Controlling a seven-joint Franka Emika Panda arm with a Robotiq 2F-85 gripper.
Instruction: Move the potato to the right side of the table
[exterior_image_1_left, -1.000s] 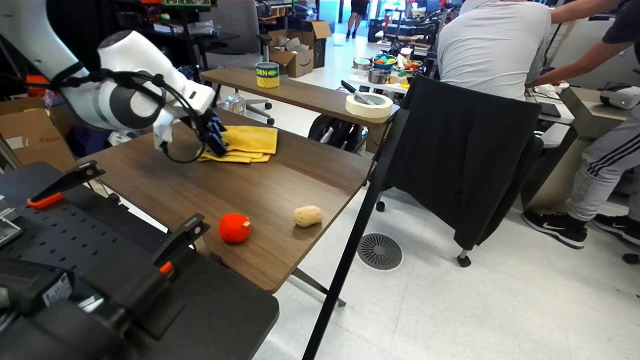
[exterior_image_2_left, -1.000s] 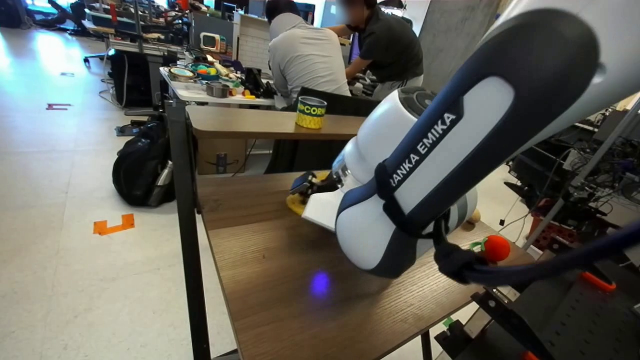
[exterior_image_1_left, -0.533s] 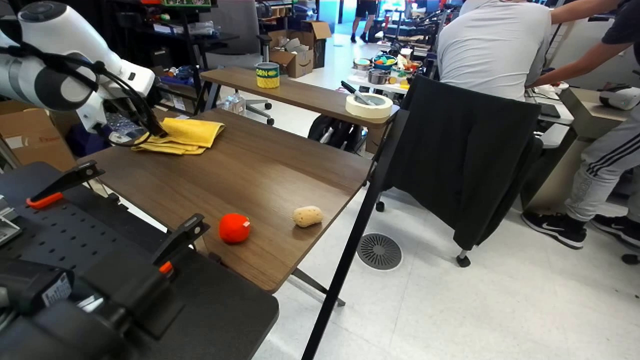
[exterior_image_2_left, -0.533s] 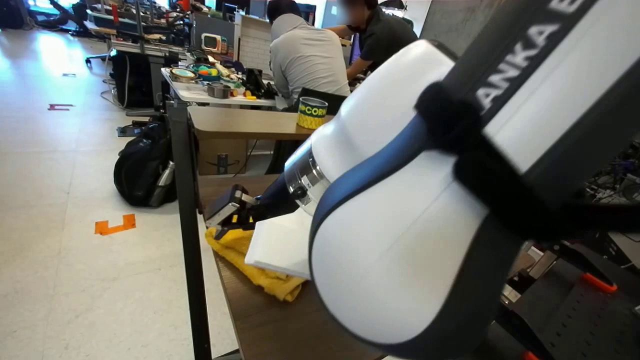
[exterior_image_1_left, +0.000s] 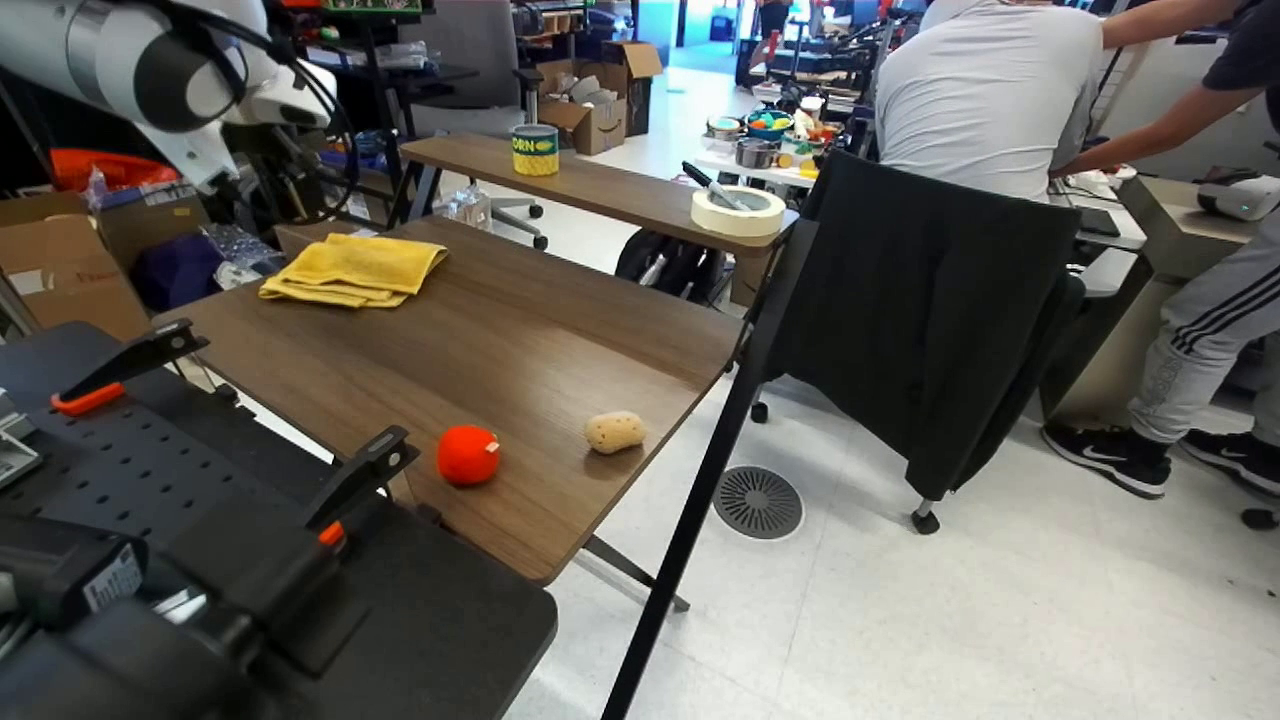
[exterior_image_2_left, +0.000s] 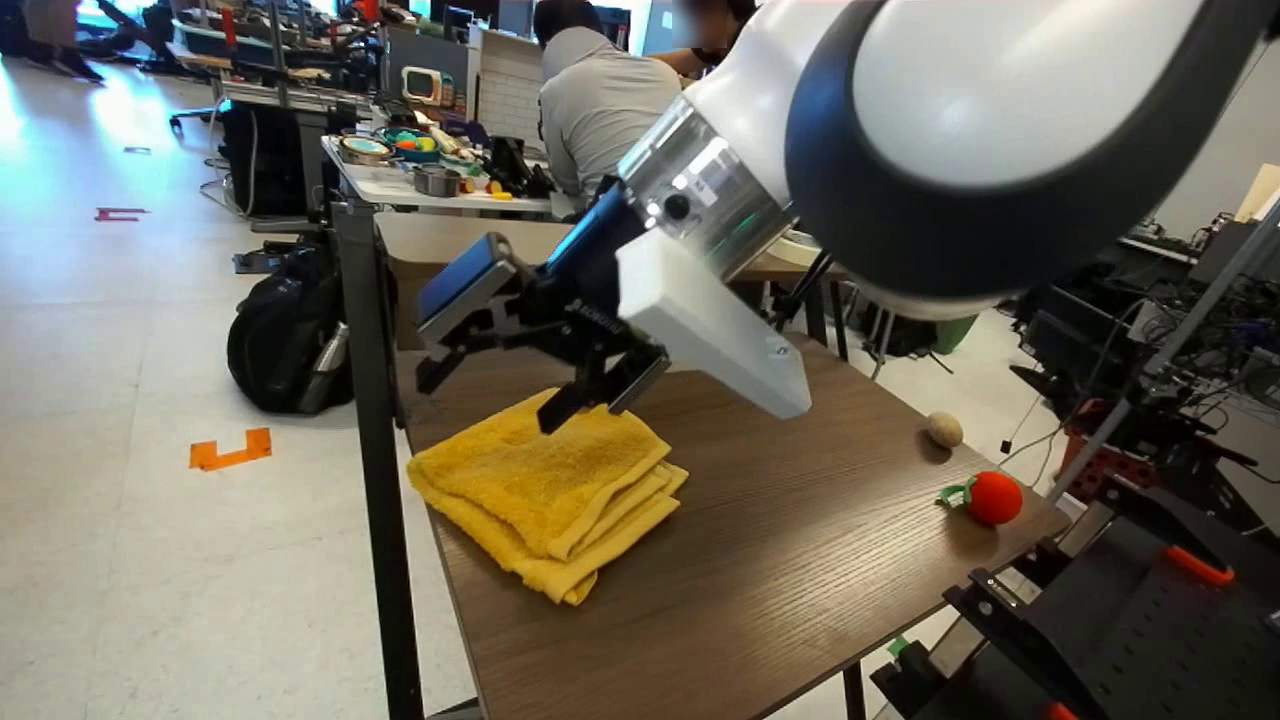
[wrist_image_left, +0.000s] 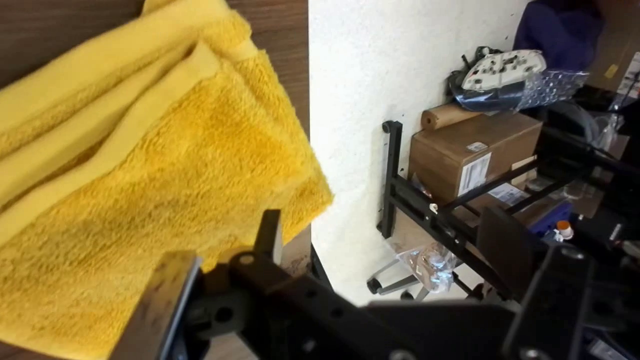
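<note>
Potato (exterior_image_1_left: 615, 432): A small tan-beige oval rests on the dark wood-grain table (exterior_image_1_left: 480, 350), well apart from the gripper (exterior_image_2_left: 490, 395) and at the opposite end, close to the edge, as seen in both exterior views.
Potato skin: Matte and pale, pocked with small dark pits, the lit upper side nearly cream, the underside a deeper tan.
Potato shape: Lumpy and a little longer than it is thick, both ends rounded, a soft shadow falling on the wood beneath.
Gripper jaws: Spread wide in mid-air, tilted downward near the end of the table where a folded yellow cloth (exterior_image_2_left: 545, 480) lies.
Yellow cloth: Lower than the gripper, layered edges showing; whether it is directly underneath or slightly to one side is hard to tell.
Red ball (exterior_image_2_left: 994, 498): Sits across the table from the gripper, near the potato but apart from it, a green loop at its side.
Corn can (exterior_image_1_left: 535, 150): Stands upright on the raised wooden shelf (exterior_image_1_left: 620, 192), to the right of the gripper in an exterior view.
Tape roll (exterior_image_1_left: 738, 222): Lies flat at the end of the shelf farther from the gripper, a marker (exterior_image_1_left: 725, 195) leaning on its rim.
</note>
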